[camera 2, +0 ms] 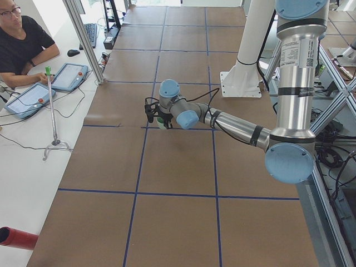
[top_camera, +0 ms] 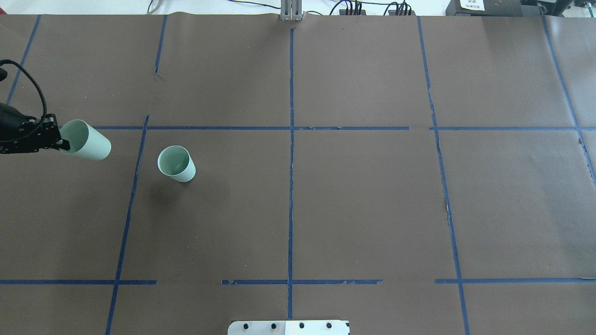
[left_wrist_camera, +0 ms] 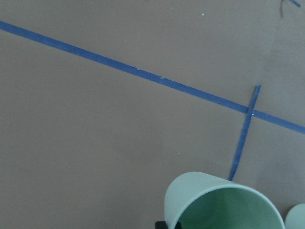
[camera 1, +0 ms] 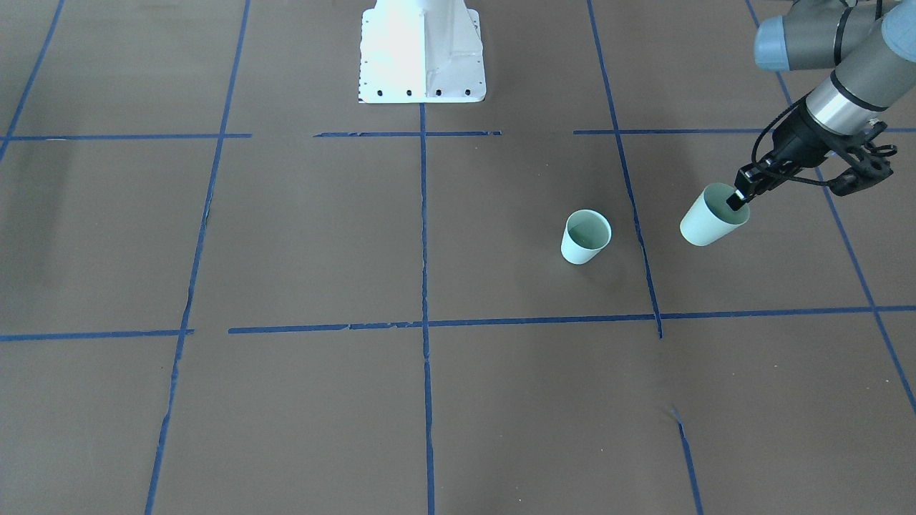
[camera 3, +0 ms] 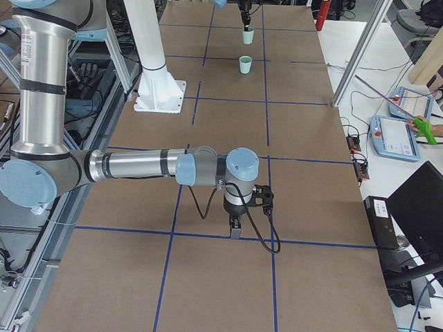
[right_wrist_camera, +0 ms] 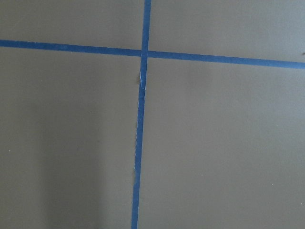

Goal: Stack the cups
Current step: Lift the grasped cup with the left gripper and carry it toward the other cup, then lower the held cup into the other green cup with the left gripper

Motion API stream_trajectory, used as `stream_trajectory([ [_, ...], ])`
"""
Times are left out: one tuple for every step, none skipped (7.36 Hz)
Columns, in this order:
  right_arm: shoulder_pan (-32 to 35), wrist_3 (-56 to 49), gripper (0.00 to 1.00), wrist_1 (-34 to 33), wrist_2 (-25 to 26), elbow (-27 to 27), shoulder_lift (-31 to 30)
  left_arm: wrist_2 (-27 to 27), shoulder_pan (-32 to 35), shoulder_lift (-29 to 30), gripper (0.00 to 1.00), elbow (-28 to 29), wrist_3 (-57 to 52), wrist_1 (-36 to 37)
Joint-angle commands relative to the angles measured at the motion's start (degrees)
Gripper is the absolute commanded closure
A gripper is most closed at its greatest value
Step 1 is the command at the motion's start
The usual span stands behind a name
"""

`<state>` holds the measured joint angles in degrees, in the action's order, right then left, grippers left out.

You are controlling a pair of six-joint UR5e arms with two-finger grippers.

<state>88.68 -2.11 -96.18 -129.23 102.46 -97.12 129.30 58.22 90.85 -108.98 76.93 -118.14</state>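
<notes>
Two pale mint-green cups are in view. One cup stands upright on the brown table, also seen in the overhead view. My left gripper is shut on the rim of the other cup, with one finger inside it. It holds that cup tilted, beside the standing cup and apart from it. The overhead view shows the held cup to the left of the standing one. The left wrist view shows the held cup's open mouth. My right gripper points down at the table, far from both cups. I cannot tell whether it is open or shut.
The table is brown paper with a grid of blue tape lines. The robot's white base plate stands at the table's edge. A seated operator with tablets is beside the table. A thin stand is near the operator.
</notes>
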Motion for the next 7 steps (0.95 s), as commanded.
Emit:
stream_trajectory([
  [0.0,0.0,0.0,-0.1,-0.1,0.0,0.0,-0.5,-6.0,8.8,1.0,-1.3,12.9,5.8],
  [0.0,0.0,0.0,-0.1,0.0,0.0,0.0,-0.8,-8.1,12.1,1.0,-1.8,14.9,10.8],
  [0.0,0.0,0.0,-0.1,-0.1,0.0,0.0,-1.5,-10.0,14.2,1.0,-1.9,15.3,14.3],
  [0.0,0.0,0.0,-0.1,-0.1,0.0,0.0,-4.7,-11.5,14.2,1.0,-3.2,15.4,15.9],
  [0.0,0.0,0.0,-0.1,-0.1,0.0,0.0,-4.9,-11.7,14.1,1.0,-3.4,15.4,15.9],
  [0.0,0.0,0.0,0.0,0.0,0.0,0.0,-5.1,-11.9,14.0,1.0,-3.3,15.4,16.0],
  [0.0,0.0,0.0,-0.1,0.0,0.0,0.0,-6.8,-12.0,13.9,1.0,-3.0,15.4,16.1],
])
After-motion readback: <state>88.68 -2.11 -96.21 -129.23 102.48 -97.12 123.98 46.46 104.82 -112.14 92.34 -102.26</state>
